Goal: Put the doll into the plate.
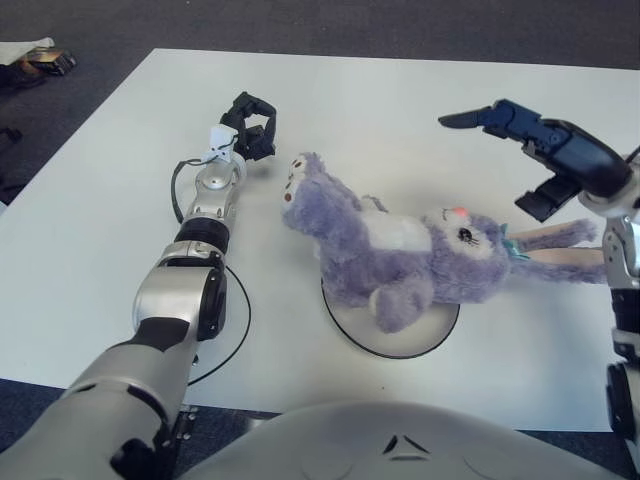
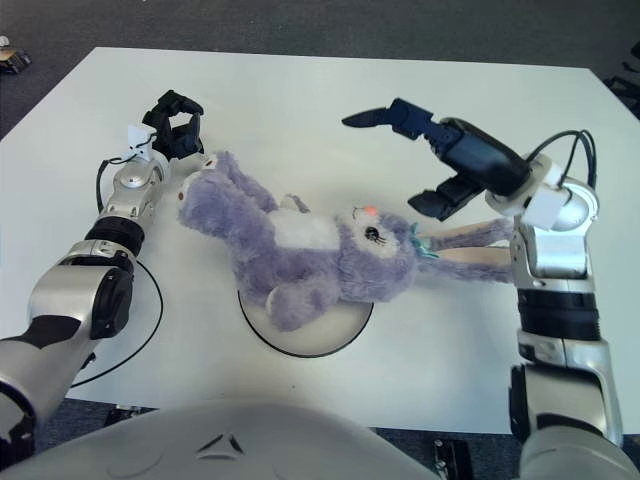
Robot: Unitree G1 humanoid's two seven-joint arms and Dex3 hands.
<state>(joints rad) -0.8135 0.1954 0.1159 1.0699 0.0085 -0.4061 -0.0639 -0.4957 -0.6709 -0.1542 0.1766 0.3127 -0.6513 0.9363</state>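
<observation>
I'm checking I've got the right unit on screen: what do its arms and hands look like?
Both arms are silver-grey metal segments with black joint bands. The left hand has dark fingers on a white wrist piece, and a thin black cable loops along its forearm. The right hand is dark blue-black with a white wrist, and black cables arch over it.

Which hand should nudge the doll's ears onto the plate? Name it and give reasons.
Right. The right hand hovers open a little beyond the doll's ears, which trail off the plate toward that side. The left hand is curled beyond the doll's feet, far from the ears.
</observation>
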